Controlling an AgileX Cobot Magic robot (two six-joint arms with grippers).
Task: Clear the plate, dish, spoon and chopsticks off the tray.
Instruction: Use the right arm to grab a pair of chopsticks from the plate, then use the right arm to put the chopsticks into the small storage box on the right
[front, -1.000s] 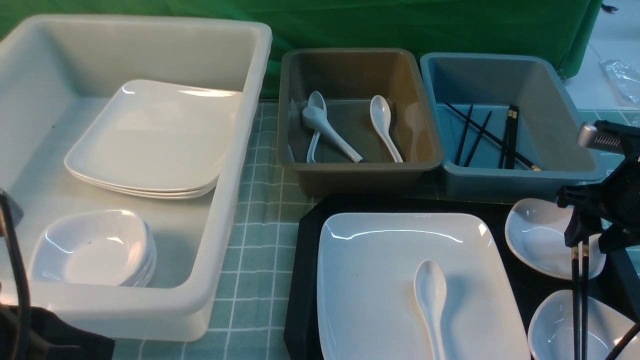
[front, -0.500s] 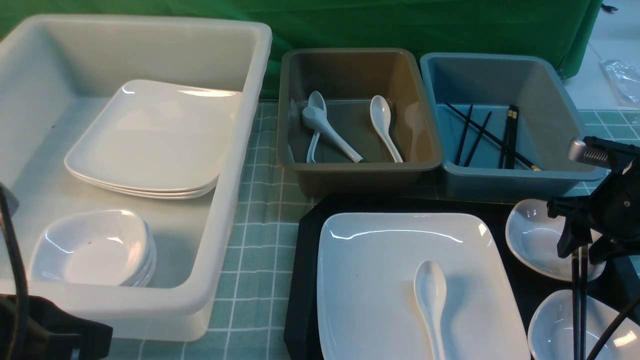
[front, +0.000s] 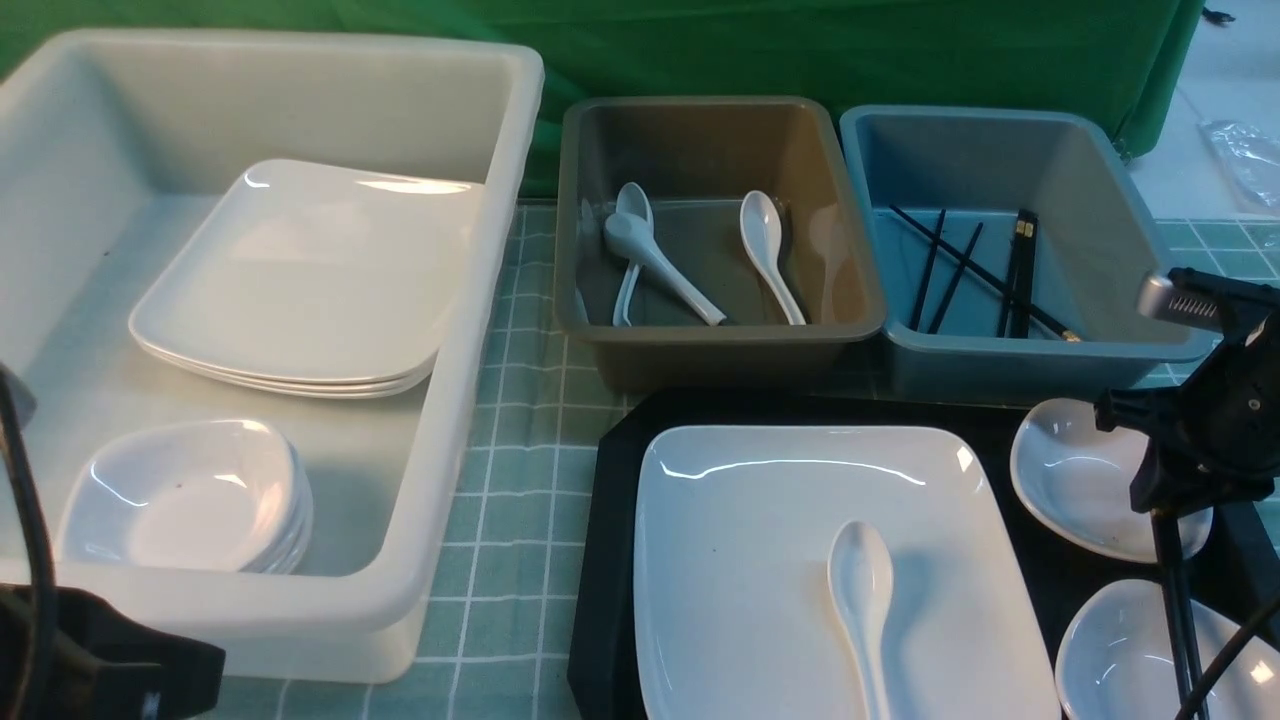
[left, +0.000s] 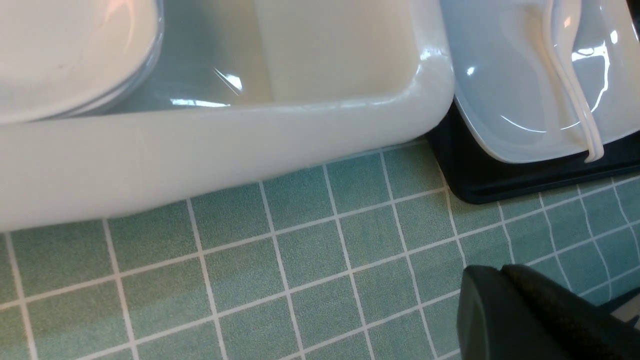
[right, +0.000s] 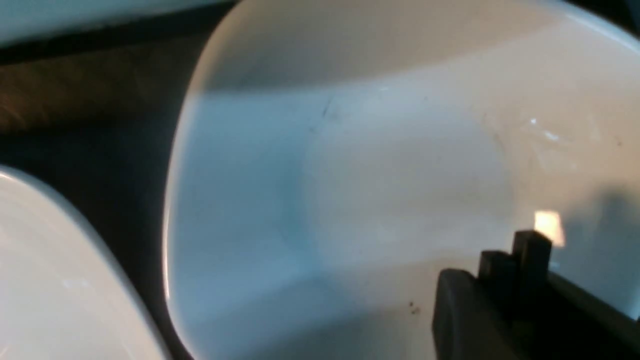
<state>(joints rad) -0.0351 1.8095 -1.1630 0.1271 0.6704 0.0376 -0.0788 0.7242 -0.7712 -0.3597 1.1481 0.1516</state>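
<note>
Front view: my right gripper (front: 1168, 505) is clamped on the chopsticks (front: 1180, 610), which run from it toward me as one thin dark line across the near dish (front: 1110, 650). The far dish (front: 1070, 480) sits just behind the gripper. To its left lies the plate (front: 760, 560) with the spoon (front: 862, 590) on it, bowl pointing away from me. All of these rest on the black tray (front: 610, 560).

Beyond the gripper stands a blue tub (front: 960, 150) holding loose black sticks (front: 1020, 270). Left of that is a brown tub (front: 700, 140) with white ladle spoons (front: 765, 250). Farthest left, a white tub (front: 470, 330) holds stacked square plates (front: 300, 290) and stacked small bowls (front: 190, 495). A green checked cloth (front: 510, 470) covers the table, and a green backdrop (front: 800, 50) hangs behind the tubs.

Left wrist view: my left gripper (left: 500, 280) has its fingers pressed together, holding nothing, over the cloth. Ahead of it is the white tub's rounded corner. Just beside that corner is the tray's corner, with the plate and spoon on it.

Right wrist view: the chopsticks' square ends (right: 525, 260) stick out past my dark finger (right: 465, 310), over a white dish. The dark tray shows beside it. I cannot tell which piece the other white rim belongs to.
</note>
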